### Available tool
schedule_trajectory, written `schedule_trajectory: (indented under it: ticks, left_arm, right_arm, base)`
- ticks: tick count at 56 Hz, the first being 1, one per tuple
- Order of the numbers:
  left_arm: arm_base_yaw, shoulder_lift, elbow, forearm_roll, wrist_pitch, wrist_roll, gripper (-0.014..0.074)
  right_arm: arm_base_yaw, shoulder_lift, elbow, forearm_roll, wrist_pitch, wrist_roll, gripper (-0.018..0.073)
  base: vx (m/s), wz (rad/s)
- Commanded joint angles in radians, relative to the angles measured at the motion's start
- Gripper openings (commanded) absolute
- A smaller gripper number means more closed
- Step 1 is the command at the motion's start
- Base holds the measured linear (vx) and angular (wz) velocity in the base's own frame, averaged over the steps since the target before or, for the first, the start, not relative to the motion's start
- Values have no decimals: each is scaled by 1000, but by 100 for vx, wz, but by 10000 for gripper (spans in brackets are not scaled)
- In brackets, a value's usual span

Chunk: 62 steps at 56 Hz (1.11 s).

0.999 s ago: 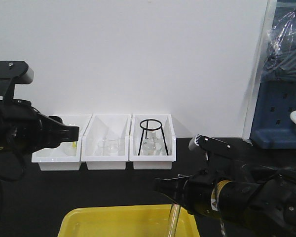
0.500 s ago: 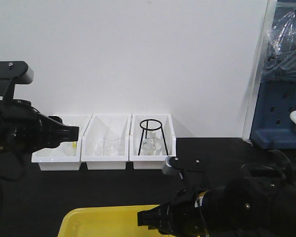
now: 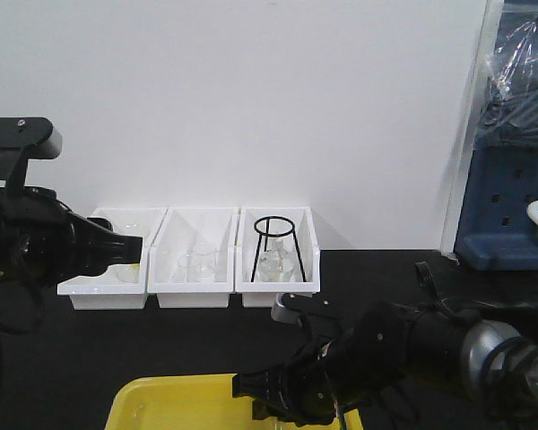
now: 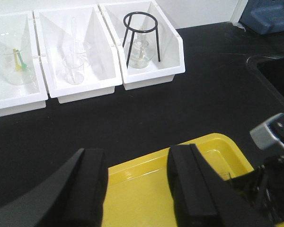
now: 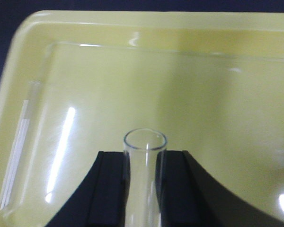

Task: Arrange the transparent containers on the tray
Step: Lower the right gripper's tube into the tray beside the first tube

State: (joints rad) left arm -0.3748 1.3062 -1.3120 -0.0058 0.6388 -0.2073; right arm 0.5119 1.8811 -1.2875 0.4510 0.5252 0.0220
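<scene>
Tube [image 5: 143, 187] stands clamped in right end effector [image 5: 143, 163], over tray [image 5: 132, 21], clear of rim.

Plain white wall [image 3: 251, 107] rises directly behind the black tabletop [image 3: 197, 345]. Past the tabletop's right end stands a blue cabinet [image 3: 509, 206], with crumpled clear plastic sheeting [image 3: 520, 63] above. Lighting even.

Front camera faces the wall [image 3: 251, 90]; both wrist cameras overlook the tray [image 4: 137, 189].
</scene>
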Motion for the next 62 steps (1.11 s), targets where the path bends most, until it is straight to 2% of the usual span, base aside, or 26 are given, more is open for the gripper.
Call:
schedule_trajectory:
  ticks: [1, 11, 25, 43, 51, 62]
  left_arm:
    - [-3, -31, -31, -4, -68, -7, 433]
    - [-3, -31, -31, -4, -68, -8, 433]
    - [-3, -31, -31, -12, -68, -8, 433]
    - [-3, -31, -31, -30, -69, -8, 433]
    - [-3, -31, -31, -30, -67, -8, 433]
    - [-3, -31, -31, -30, -66, -8, 433]
  right_arm:
    - [-28, -26, -40, 13, -23, 3, -11]
    - [-40, -5, -39, 9, -32, -22, -11]
    - [-39, -3, -39, 10, -115, -22, -11]
    - [-39, 74, -39, 16, -95, -22, 4]
    - [-39, 84, -39, 16, -95, -30, 56]
    - [-39, 84, -39, 17, -107, -35, 218]
  base:
    - [0, 0]
    - [0, 0]
    - [0, 0]
    - [0, 0]
    - [0, 0]
    - [0, 0]
